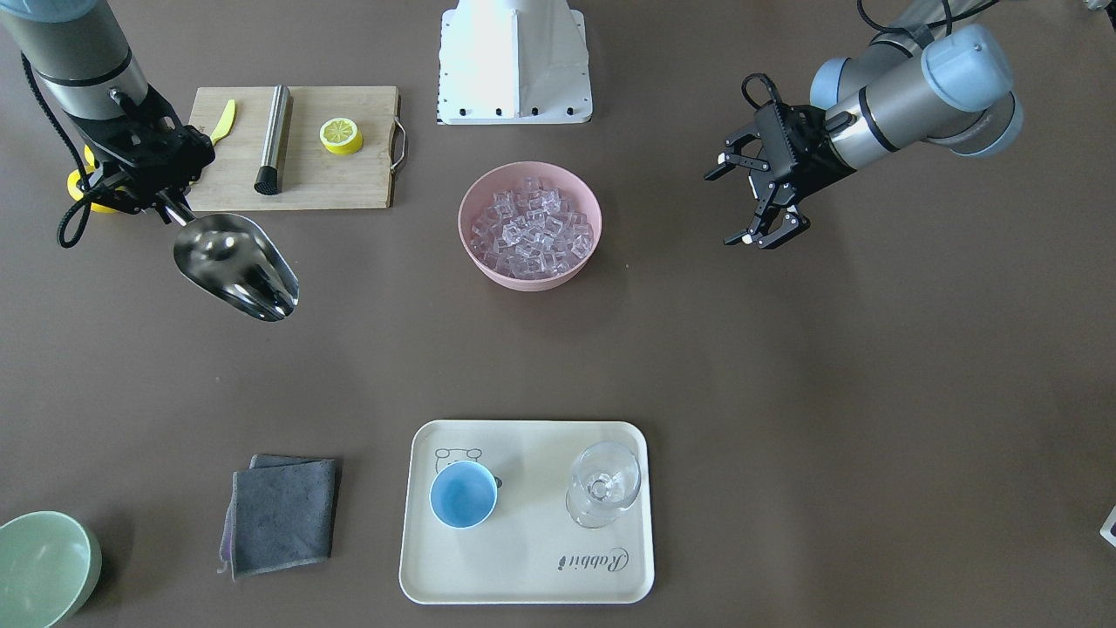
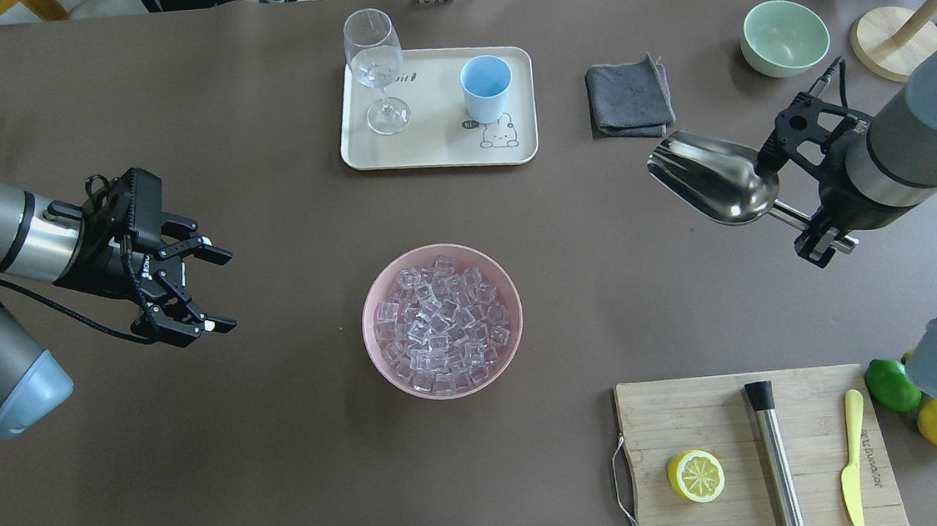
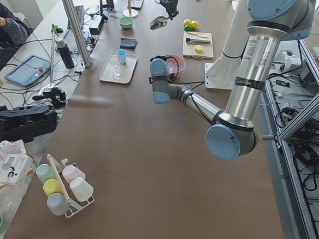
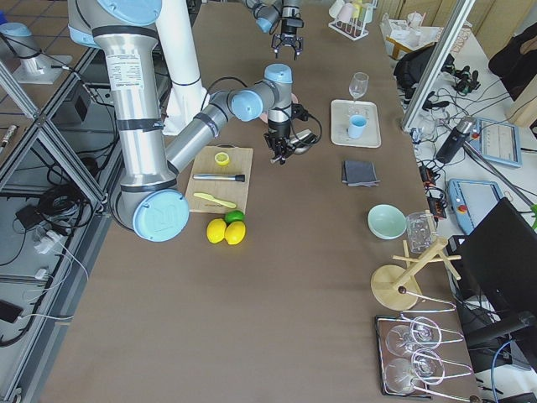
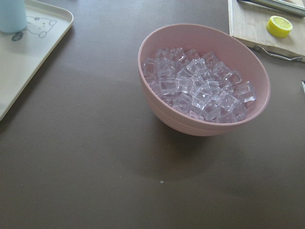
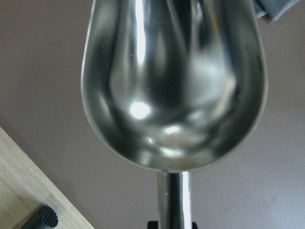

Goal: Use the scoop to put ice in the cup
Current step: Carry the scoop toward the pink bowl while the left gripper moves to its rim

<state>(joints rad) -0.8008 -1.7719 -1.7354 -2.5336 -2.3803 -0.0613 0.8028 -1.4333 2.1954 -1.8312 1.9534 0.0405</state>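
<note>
My right gripper (image 2: pixel 819 229) is shut on the thin handle of the steel scoop (image 2: pixel 711 175), which it holds above the table with the trough empty. The scoop fills the right wrist view (image 6: pixel 174 81) and shows in the front view (image 1: pixel 235 266). The ice (image 2: pixel 438 322) fills a pink bowl (image 2: pixel 370 331) at the table's middle, to the scoop's left. The light blue cup (image 2: pixel 486 86) stands on a cream tray (image 2: pixel 434 147) at the far side. My left gripper (image 2: pixel 226 289) is open and empty, left of the bowl.
A stemmed glass (image 2: pixel 375 70) stands on the tray beside the cup. A grey cloth (image 2: pixel 627 100) and a green bowl (image 2: pixel 784 37) lie far right. A cutting board (image 2: pixel 698 412) with a lemon half, a steel cylinder and a yellow knife lies near right.
</note>
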